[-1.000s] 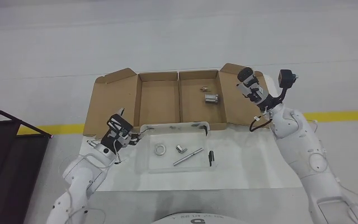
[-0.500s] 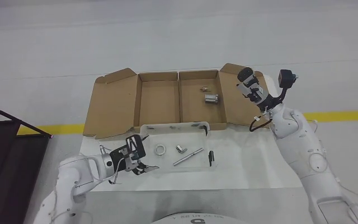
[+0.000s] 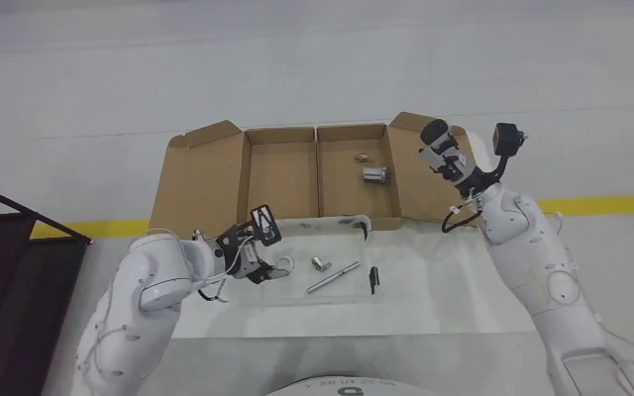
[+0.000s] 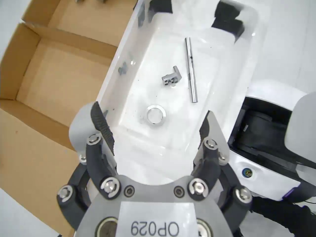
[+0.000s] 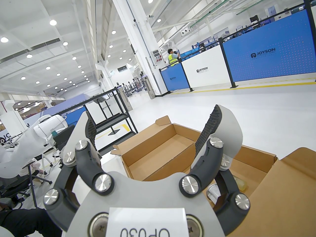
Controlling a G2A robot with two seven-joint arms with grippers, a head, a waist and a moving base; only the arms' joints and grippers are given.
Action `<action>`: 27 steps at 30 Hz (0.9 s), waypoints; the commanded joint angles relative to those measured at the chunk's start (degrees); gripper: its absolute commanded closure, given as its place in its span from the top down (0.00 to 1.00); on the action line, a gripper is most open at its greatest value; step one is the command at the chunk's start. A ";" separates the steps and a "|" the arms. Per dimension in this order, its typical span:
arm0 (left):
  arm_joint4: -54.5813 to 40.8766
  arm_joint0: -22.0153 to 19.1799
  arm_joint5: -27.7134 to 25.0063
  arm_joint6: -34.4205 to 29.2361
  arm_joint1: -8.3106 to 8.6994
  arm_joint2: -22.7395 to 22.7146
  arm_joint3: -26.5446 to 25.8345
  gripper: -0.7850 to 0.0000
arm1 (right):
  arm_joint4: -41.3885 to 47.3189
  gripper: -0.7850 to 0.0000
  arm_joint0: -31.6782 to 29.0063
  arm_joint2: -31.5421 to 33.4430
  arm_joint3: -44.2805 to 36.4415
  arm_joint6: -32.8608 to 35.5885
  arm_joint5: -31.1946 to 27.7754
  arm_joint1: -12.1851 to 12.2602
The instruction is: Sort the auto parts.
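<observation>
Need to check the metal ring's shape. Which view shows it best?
The left wrist view: the metal ring lies flat in the clear tray, large and unobstructed, ahead of the open left gripper. The top view shows it tiny, beside that gripper. The right wrist view faces the cardboard box.

The left gripper (image 3: 265, 249) is held over the left end of a clear tray (image 3: 297, 238) on the white worktop (image 3: 426, 287), fingers parted, just beside a metal ring (image 3: 283, 264). A small fitting (image 3: 319, 263) and a thin rod (image 3: 333, 277) are seen lying farther along the tray. Behind it, a cardboard box (image 3: 282, 188) is laid open with two metal parts (image 3: 373, 174) in its right compartment, and the right gripper (image 3: 434, 132) is raised beside its right flap.
</observation>
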 commanded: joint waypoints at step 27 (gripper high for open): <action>13.39 -15.46 10.37 -4.51 -0.15 23.52 15.21 0.49 | 0.01 1.00 0.00 0.00 0.00 0.00 0.00 0.00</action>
